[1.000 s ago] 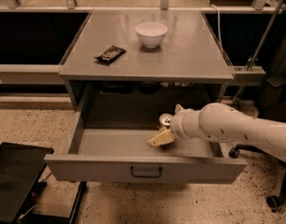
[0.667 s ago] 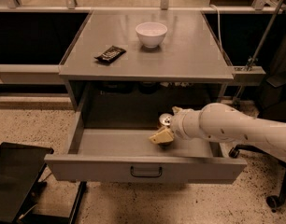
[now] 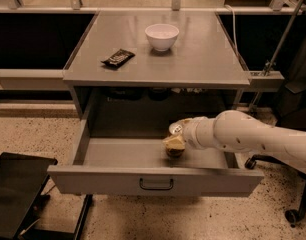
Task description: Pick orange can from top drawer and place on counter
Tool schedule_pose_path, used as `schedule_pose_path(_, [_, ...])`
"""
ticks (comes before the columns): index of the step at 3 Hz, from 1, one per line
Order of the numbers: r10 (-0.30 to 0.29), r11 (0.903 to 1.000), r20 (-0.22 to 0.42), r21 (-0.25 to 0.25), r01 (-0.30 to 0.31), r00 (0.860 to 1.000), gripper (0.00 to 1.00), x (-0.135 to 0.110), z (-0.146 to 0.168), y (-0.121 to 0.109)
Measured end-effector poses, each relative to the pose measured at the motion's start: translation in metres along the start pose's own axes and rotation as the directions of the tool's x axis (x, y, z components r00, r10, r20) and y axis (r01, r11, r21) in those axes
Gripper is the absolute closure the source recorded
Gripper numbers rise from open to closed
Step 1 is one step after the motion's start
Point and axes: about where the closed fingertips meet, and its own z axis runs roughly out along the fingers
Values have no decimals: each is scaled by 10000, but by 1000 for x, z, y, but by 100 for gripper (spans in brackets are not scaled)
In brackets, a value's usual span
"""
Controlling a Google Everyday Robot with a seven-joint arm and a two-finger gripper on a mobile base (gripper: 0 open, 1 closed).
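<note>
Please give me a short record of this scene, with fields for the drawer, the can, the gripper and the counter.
top drawer: open
orange can: inside the drawer, right of centre, upright
gripper: reaching into the drawer from the right, fingers closing around the can
counter: holds a white bowl and a dark packet

An orange can [image 3: 174,152] in the open top drawer [image 3: 108,180]
The small can stands upright near the middle of the grey drawer, between my gripper's fingers. The flat grey counter [image 3: 203,54] is above it.
</note>
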Motion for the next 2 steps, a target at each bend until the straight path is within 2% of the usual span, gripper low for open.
schedule_pose_path(1, [-234, 9997, 151, 34, 233, 9996, 89, -10, -3, 4])
schedule_pose_path(2, [-1079, 9941, 814, 163, 1070, 9908, 100, -62, -24, 12])
